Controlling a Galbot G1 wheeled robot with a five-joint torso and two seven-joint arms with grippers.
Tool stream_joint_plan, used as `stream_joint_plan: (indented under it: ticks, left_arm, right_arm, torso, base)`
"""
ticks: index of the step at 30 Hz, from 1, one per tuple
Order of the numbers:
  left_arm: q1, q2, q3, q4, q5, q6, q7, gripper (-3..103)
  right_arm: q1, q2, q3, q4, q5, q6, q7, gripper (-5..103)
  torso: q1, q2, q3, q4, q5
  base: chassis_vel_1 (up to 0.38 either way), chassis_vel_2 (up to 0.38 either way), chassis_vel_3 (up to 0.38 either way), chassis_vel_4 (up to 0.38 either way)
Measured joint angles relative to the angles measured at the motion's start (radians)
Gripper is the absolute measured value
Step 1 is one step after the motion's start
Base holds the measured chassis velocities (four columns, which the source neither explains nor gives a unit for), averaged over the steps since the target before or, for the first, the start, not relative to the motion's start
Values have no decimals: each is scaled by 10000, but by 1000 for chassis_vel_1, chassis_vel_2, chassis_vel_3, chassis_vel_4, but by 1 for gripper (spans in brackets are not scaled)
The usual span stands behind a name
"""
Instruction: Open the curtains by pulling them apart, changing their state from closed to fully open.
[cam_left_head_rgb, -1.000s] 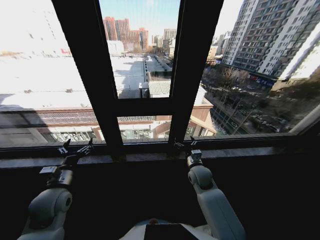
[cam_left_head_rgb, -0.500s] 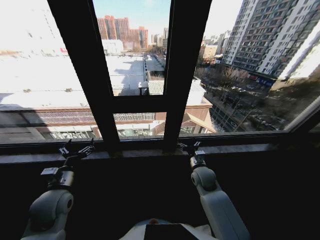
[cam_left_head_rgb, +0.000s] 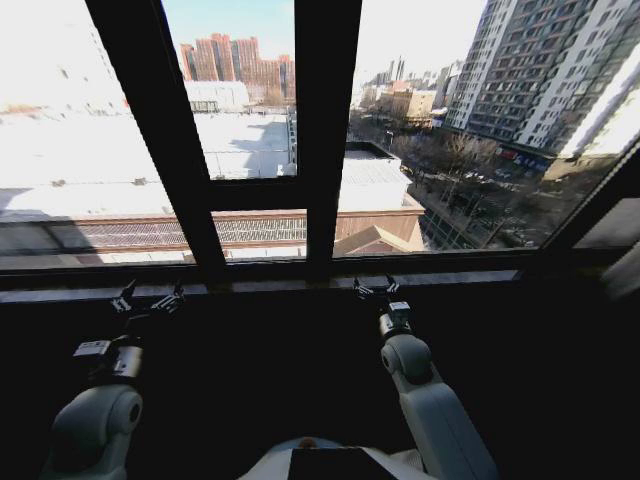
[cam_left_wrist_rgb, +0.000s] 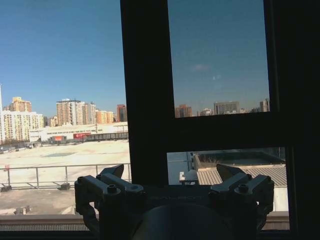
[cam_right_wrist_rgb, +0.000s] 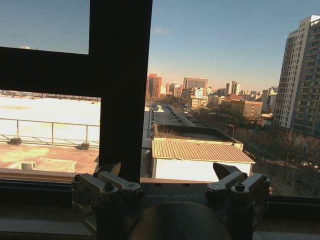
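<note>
We see both hands low before window sill (cam_left_head_rgb: 300, 285) — left hand (cam_left_head_rgb: 148, 298) and right hand (cam_left_head_rgb: 375, 289) spread open, holding nothing. Dark window frame (cam_left_head_rgb: 325, 120) bare, city beyond. Pale fabric sliver (cam_left_head_rgb: 625, 270) at sill's right end — whether curtains, we cannot tell.

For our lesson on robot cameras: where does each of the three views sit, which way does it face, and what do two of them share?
Head view: high on the robot, looking down at the window frame, both arms, left gripper, right gripper.
Left wrist view: behind the open left gripper, facing the frame.
Right wrist view: behind the open right gripper.
Shared: both wrist views show the dark frame and city.
</note>
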Motion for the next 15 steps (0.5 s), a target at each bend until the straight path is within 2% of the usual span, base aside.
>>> stream_joint_plan:
  ticks: [6, 15]
  left_arm:
    - [-52, 28, 61, 93, -3, -10, 0, 100]
    - [-85, 20, 127, 285, -4, -94, 12, 100]
  right_arm:
    - [-10, -8, 21, -4, 0, -9, 5, 100]
    - [44, 30, -19, -88, -5, -18, 8, 100]
  torso:
    - [-2, 1, -2, -2, 0]
    - [-7, 3, -3, 0, -1]
  base:
    - [268, -360, -292, 355]
    - [343, -422, -342, 408]
